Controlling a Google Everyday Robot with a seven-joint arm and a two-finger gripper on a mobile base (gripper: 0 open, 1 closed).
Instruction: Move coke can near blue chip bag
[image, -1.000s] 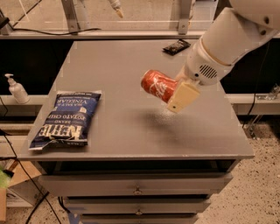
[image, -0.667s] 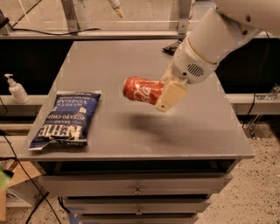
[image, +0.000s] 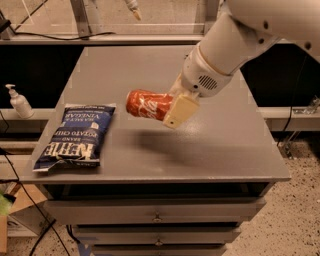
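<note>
The red coke can (image: 145, 104) lies on its side in my gripper (image: 176, 109), held above the grey table (image: 225, 145) near its middle. The gripper is shut on the can's right end, with a cream finger (image: 180, 111) across the front. The blue chip bag (image: 76, 136) lies flat at the table's left front, with white lettering. The can hangs just to the right of the bag's top right corner, apart from it.
A hand-sanitiser bottle (image: 19, 102) stands on a ledge left of the table. Drawers (image: 157, 216) are below the table top. The white arm (image: 240, 40) reaches in from the upper right. A cardboard box (image: 17, 210) sits on the floor at the lower left.
My gripper has carried the coke can to the left, toward the blue chip bag. The bag has not moved.
</note>
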